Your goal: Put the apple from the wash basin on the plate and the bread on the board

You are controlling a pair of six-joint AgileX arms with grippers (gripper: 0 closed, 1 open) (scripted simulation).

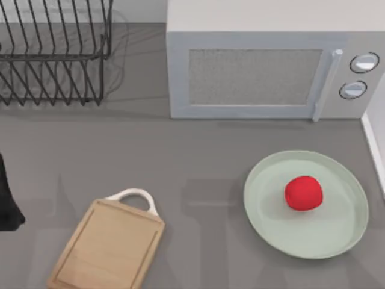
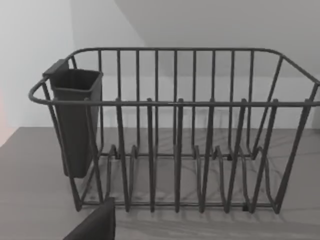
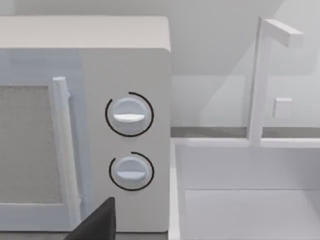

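- Apple (image 1: 303, 193) sits on plate (image 1: 264, 205), lower right of top view — that half looks done.
- Board (image 1: 108, 247) lower left, bare, white loop handle pointing up-frame; long axis runs roughly bottom-to-top w/ slight tilt.
- Can't spot the bread; can't say which way it lies from either claw.
- Left arm (image 1: 7, 198) at left edge of top view, next to board, so prob. the nearer one for the board drop. Left wrist cam faces rack (image 2: 175, 130).
- Right wrist cam faces microwave (image 3: 125, 125) and basin (image 3: 240, 200).
- Claw states: can't tell for either.

Red apple (image 1: 303, 193), pale green plate (image 1: 337, 236)
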